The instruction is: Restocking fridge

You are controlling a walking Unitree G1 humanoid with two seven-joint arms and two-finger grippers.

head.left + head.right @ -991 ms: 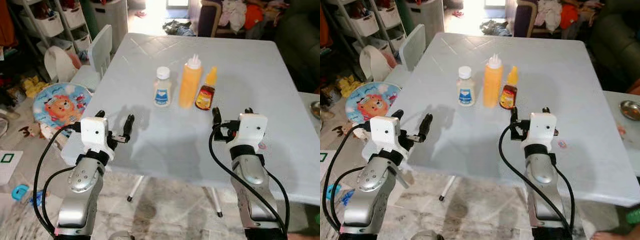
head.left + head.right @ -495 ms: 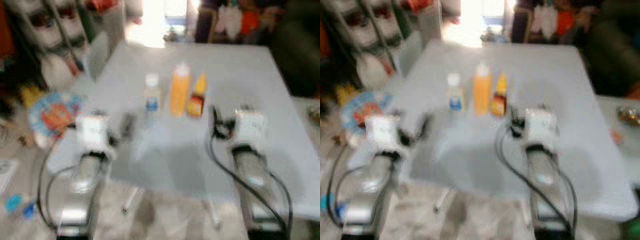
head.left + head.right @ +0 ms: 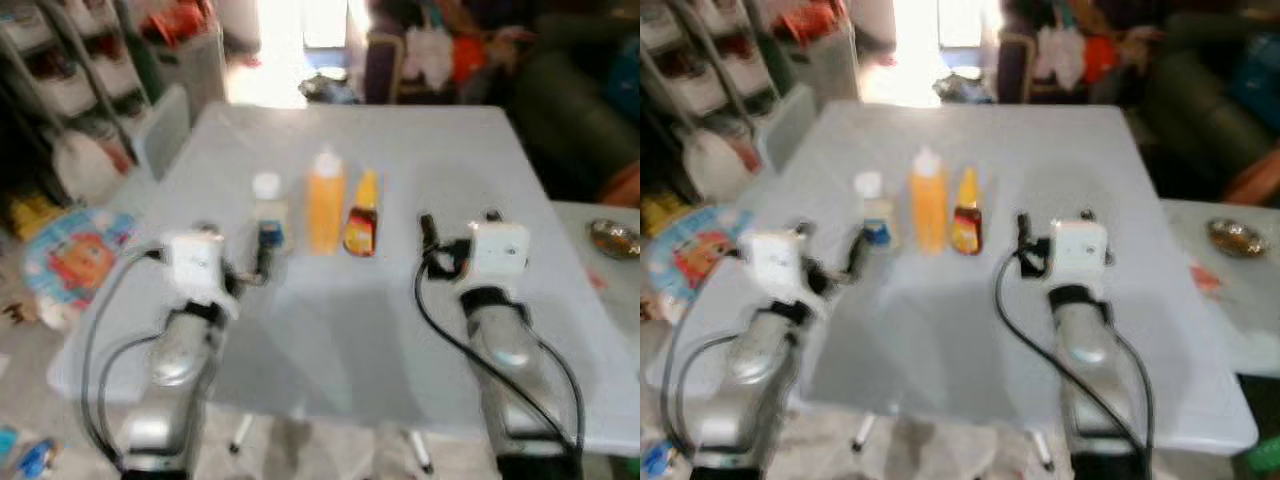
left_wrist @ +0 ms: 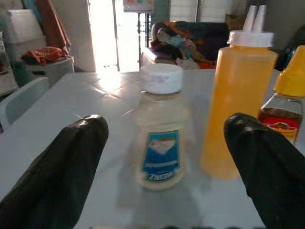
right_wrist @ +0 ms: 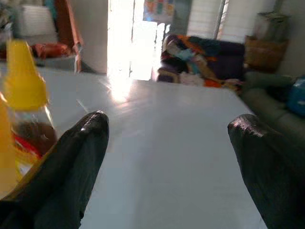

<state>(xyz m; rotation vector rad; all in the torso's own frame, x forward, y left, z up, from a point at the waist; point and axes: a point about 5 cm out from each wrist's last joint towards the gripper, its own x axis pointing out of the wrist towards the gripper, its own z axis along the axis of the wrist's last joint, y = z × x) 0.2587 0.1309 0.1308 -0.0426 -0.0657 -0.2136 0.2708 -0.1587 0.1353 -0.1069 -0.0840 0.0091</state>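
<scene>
Here both spread pincers, left [image 4: 162, 157] and right [image 5: 167, 162], are cropped; head views blur.

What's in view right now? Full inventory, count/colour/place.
Table: 1, pale grey, in front of the robot.
White-capped bottle: 1, clear with blue label, leftmost in the row on the table.
Squeeze bottle: 1, orange-yellow, middle of the row.
Yellow-capped bottle: 1, brown contents, right of the row.
Metal dish: 1, silver, side surface at right.
Cartoon mat: 1, blue and orange, floor at left.
Left gripper: black fingers open, facing the white-capped bottle.
Right gripper: black fingers open, over the table.
</scene>
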